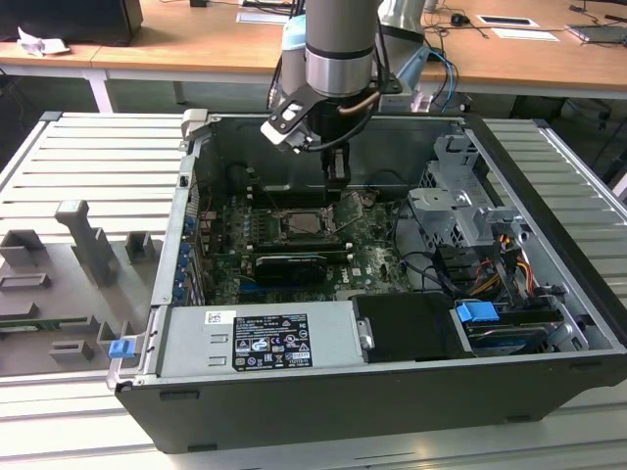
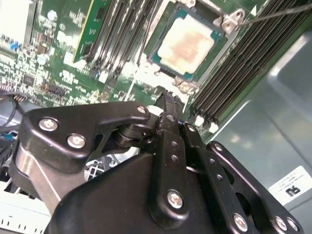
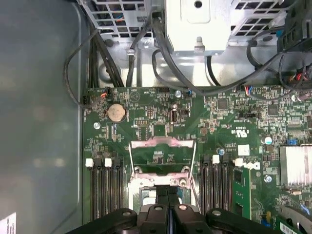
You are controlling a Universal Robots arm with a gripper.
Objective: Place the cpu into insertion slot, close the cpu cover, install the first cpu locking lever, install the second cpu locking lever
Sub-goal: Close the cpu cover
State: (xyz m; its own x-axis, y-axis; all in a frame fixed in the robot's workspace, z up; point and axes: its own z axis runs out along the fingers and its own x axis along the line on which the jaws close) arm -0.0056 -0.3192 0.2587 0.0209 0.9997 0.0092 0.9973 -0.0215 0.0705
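In the second wrist view the cpu (image 2: pixel 187 41), a square chip with a silver-tan top, lies seated in the insertion slot (image 2: pixel 157 53) on the green board. The cpu cover (image 3: pixel 163 145), a thin silvery frame with a window, is swung open away from the socket, so the chip is uncovered. A thin metal locking lever (image 2: pixel 278 12) sticks out past one socket corner, unlatched. My gripper (image 2: pixel 168 97) hangs just above the socket's hinge edge with its black fingers (image 3: pixel 161 210) pressed together and nothing between them. In the exterior view the gripper (image 1: pixel 336 178) is inside the case over the insertion slot (image 1: pixel 304 223).
Black memory slots (image 3: pixel 105 185) flank the socket on both sides. Cable bundles (image 3: pixel 161 53) and a drive cage (image 1: pixel 460 211) crowd the exterior view's right. A power supply (image 1: pixel 265 338) sits at the case front. Grey fixtures (image 1: pixel 83 240) stand on the table at the exterior view's left.
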